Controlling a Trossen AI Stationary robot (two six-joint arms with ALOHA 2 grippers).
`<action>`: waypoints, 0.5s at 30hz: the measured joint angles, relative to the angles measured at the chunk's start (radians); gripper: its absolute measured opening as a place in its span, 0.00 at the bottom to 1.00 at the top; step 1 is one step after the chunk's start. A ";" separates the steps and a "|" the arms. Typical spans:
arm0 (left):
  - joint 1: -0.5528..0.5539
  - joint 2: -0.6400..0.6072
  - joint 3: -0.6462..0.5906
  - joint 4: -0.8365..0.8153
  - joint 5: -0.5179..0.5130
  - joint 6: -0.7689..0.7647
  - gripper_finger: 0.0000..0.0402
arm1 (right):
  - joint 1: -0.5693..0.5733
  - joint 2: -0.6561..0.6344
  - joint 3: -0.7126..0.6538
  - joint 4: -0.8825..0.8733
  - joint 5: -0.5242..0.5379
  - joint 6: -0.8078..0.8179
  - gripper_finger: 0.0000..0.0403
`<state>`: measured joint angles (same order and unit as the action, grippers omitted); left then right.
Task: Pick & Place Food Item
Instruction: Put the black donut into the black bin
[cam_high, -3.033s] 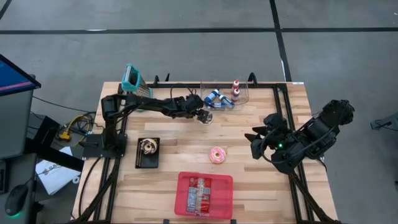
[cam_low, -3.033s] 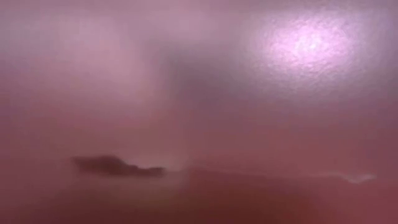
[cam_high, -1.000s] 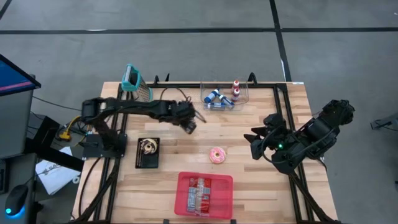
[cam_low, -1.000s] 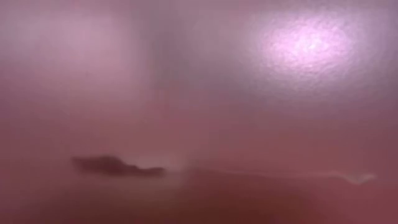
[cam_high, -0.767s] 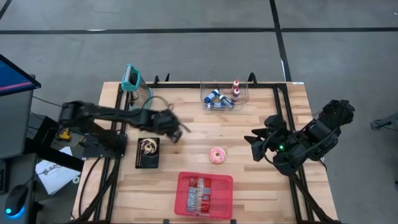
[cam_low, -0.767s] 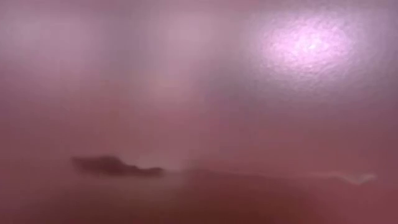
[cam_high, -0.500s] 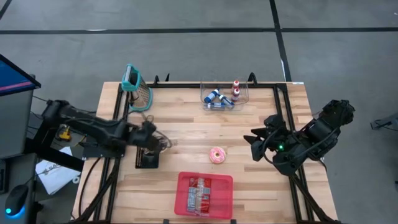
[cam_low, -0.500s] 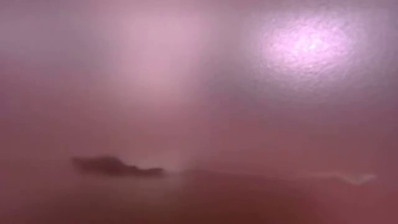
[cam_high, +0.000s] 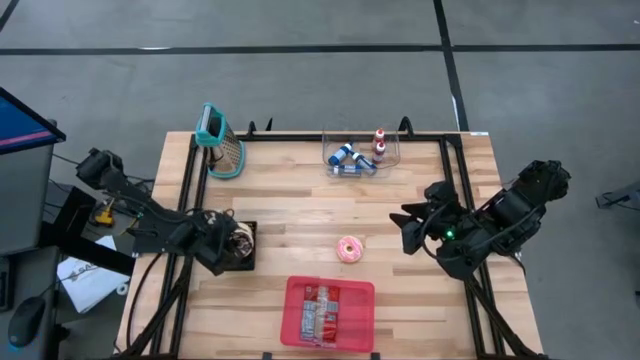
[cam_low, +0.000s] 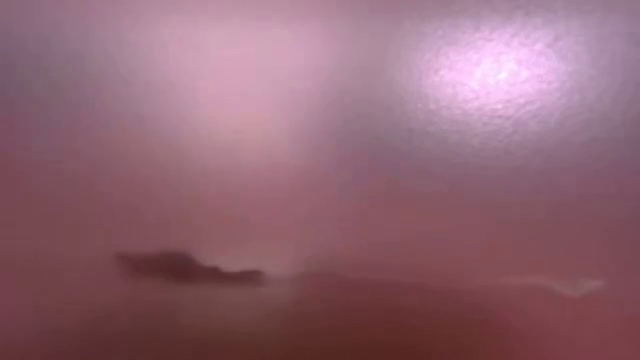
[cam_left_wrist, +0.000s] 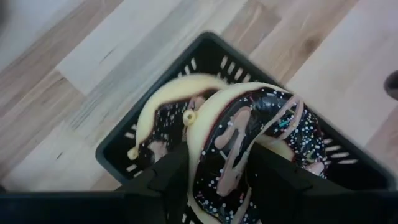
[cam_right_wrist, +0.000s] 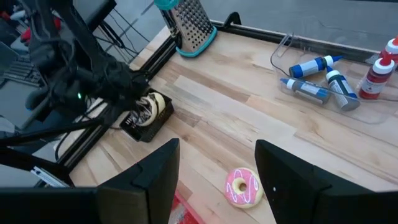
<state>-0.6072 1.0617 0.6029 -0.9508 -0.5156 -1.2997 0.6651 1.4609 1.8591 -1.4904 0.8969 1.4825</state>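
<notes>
Left gripper (cam_left_wrist: 217, 171): stood over the black basket (cam_high: 237, 262) at the left side of the wooden table (cam_high: 300, 210), pointing steeply down. Its jaws were part open, one finger on each side of the chocolate-glazed doughnut (cam_left_wrist: 249, 155) that stood on edge in the basket; whether the pads pressed it could not be told, and nothing was lifted. A second doughnut of the same kind lay just behind the first, farther from the jaws.

Right gripper (cam_right_wrist: 214, 180): hung raised above the right part of the table, jaws well apart and empty. The pink-iced doughnut (cam_high: 349, 249) lay on the bare boards ahead of and below those jaws, apart from every container.

Red tray (cam_high: 328, 312): at the table's near edge, holding wrapped packets, well clear of both sets of jaws.

Clear bin (cam_high: 360, 152): at the far edge, holding blue-and-white tubes and two small red-capped bottles.

Teal-handled grater (cam_high: 222, 143): upright at the far left corner.

Low view: filled by a pink blur, probably the tray's wall.
</notes>
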 joint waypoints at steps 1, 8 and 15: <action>-0.007 0.017 0.000 -0.001 0.000 0.000 0.36 | 0.000 0.000 0.000 0.003 0.002 0.000 0.50; -0.014 0.079 0.000 0.015 0.020 0.000 0.43 | -0.028 0.046 0.000 0.017 -0.013 0.003 0.50; -0.014 0.076 0.000 -0.020 0.028 0.000 0.60 | -0.047 0.100 0.000 0.041 -0.064 0.003 0.50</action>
<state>-0.6212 1.1378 0.6033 -0.9708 -0.4873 -1.2992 0.6183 1.5612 1.8591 -1.4498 0.8332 1.4857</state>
